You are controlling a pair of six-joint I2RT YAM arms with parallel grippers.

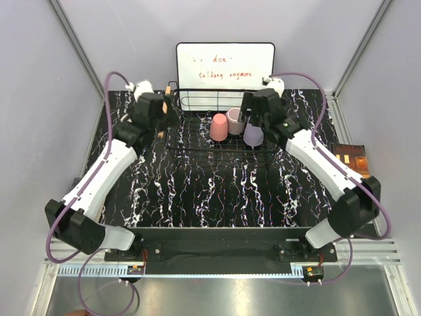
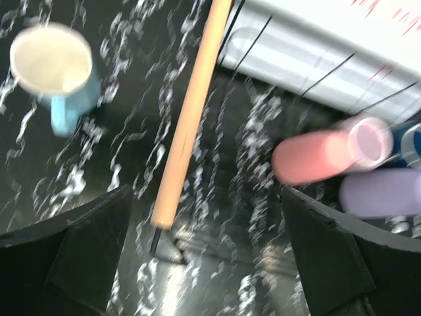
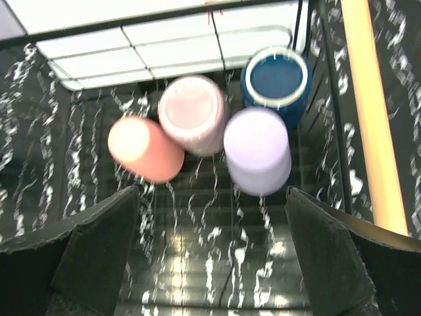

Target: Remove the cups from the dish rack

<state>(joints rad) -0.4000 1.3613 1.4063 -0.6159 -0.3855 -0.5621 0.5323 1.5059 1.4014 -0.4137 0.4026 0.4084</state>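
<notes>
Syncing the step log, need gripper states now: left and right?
Left gripper: open, holding nothing.
Right gripper: open, holding nothing.

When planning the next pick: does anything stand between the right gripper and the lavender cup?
Nothing visible: the open right gripper hangs above the inverted lavender cup; a mauve cup and navy cup crowd it.
</notes>
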